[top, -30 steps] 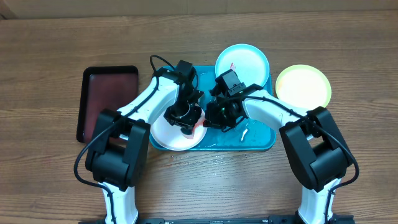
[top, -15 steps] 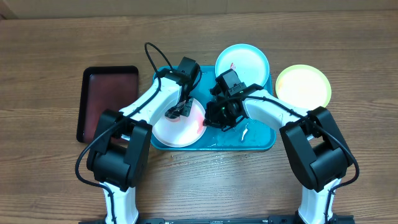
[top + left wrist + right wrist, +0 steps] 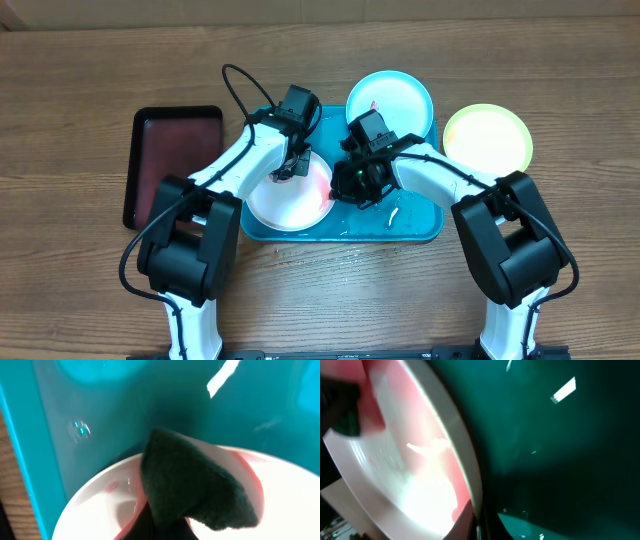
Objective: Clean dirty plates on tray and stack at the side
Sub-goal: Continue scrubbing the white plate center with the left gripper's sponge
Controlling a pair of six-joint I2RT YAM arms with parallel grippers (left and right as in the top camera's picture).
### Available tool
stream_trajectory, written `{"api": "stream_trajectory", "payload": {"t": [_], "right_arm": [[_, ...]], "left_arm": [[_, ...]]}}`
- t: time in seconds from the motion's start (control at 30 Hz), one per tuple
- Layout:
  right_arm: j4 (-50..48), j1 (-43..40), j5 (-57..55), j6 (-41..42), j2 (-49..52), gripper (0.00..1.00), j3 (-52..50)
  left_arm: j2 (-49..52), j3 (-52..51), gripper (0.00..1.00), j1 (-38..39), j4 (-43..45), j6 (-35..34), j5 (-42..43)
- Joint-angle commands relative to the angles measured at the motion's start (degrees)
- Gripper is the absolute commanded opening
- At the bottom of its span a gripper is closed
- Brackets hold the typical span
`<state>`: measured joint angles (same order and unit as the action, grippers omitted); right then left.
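A robotics lab bench: a black-and-white left arm (image 3: 235, 165) and right arm (image 3: 440, 175) stand at the near edge of a wood-grain desk (image 3: 80, 60). A loose black cable (image 3: 232, 85) loops off one. Small plastic plates (image 3: 395, 95) and a turquoise tray (image 3: 420, 228) sit before them.

Dark green sponge (image 3: 195, 485) on red-smeared white plate (image 3: 285, 207), turquoise tray (image 3: 415, 222).

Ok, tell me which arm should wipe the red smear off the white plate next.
Left: the left fingers hold a dark pad over the white plate, by the red smear. The right fingers pinch the plate's rim, apparently steadying it.
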<state>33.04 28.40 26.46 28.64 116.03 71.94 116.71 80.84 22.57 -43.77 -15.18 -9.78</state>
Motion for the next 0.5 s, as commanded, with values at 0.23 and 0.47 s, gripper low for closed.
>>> {"api": "stream_trajectory", "payload": {"t": [0.23,0.47], "right_arm": [[0.0,-2.6,-11.6,1.6,-0.2,0.04,-0.1],[0.0,-2.6,-11.4,1.6,-0.2,0.04,-0.1]], "left_arm": [[1.1,-0.1,0.04,-1.3,-10.1,1.0,4.7],[1.1,-0.1,0.04,-2.7,-11.3,12.3,10.8]]}}
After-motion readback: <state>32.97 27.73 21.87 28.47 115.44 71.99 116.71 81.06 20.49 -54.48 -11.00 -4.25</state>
